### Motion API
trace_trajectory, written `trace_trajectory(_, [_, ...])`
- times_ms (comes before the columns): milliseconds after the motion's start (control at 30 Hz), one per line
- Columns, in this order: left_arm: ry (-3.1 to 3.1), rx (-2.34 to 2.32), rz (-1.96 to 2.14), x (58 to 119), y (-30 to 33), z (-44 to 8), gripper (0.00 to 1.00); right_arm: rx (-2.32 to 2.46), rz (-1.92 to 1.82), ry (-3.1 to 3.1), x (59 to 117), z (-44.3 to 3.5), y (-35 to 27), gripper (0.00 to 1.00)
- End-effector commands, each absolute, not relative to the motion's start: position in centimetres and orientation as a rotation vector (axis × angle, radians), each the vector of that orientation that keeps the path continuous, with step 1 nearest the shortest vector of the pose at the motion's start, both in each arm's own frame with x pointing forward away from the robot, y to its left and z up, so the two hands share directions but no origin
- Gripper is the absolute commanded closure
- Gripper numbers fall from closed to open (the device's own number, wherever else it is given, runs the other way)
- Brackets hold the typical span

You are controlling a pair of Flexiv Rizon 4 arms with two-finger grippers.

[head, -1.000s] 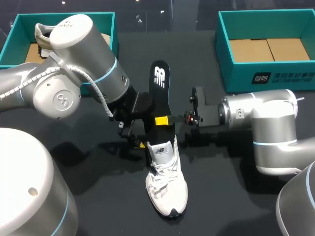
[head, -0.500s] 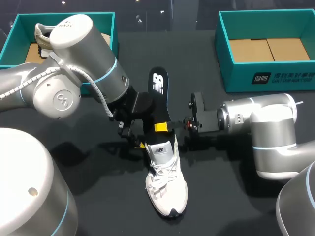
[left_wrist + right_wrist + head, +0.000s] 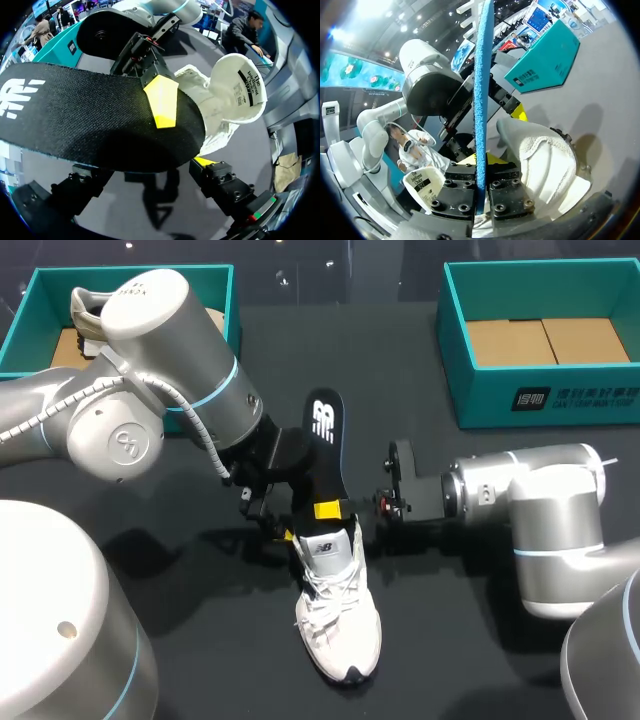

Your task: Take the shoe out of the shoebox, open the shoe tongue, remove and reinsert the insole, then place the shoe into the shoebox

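Two questions: where did the shoe sit, and what had hold of what?

Your white shoe (image 3: 338, 615) lay on the dark table (image 3: 210, 660), outside both boxes, with its toe pointing back toward your base and its heel toward your grippers. The black insole (image 3: 322, 445) stuck up out of the heel opening and leaned away from the toe. The tongue (image 3: 235, 85) stood folded up and outward with its inner label showing. Your right gripper (image 3: 479, 162) was pinching the insole edge-on, one finger on each face, just above the shoe's collar. Your left gripper (image 3: 278, 522) sat low at the left side of the heel. The insole covered part of it in its own wrist view, but it was open and wasn't gripping the shoe.

And the edges? How much room was there?

The insole's free end stood between the two teal shoeboxes, well apart from each. The right shoebox (image 3: 540, 405) had its front wall near your right arm (image 3: 540, 500) without touching it, and a strip of table ran between them. The left shoebox (image 3: 45, 275) held a second shoe (image 3: 85, 312). Your left arm (image 3: 170, 360) hung over that box's near wall and hid the corner. A broad stretch of table lay on either side of the shoe, shadowed on the left. I couldn't see the table's near edge past the toe.
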State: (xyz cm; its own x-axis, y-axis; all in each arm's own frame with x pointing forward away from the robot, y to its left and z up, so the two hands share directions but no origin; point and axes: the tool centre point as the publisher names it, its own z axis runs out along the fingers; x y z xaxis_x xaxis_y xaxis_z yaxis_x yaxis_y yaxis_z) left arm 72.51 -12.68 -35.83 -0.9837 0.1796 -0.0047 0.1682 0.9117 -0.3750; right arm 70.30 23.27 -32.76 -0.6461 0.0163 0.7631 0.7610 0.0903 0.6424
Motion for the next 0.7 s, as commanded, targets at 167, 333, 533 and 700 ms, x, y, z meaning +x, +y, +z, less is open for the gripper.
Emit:
trace_trajectory(167, [-3.045, -0.278, 0.591, 72.45, -12.71, -35.9, 0.0, -0.806, -1.619, -1.771, 68.65, -33.57, 23.56, 1.0])
trace_trajectory(333, [-3.045, -0.278, 0.591, 72.45, -12.71, -35.9, 0.0, -0.818, -1.613, -1.77, 68.37, -33.6, 23.55, 1.0])
trace_trajectory(533, [-3.045, -0.278, 0.591, 72.45, -12.71, -35.9, 0.0, -0.828, -1.615, -1.772, 68.41, -33.61, 23.38, 1.0])
trace_trajectory(700, [-3.045, -0.278, 0.591, 72.45, -12.71, -35.9, 0.0, -0.821, -1.619, -1.788, 68.77, -33.18, 23.15, 1.0])
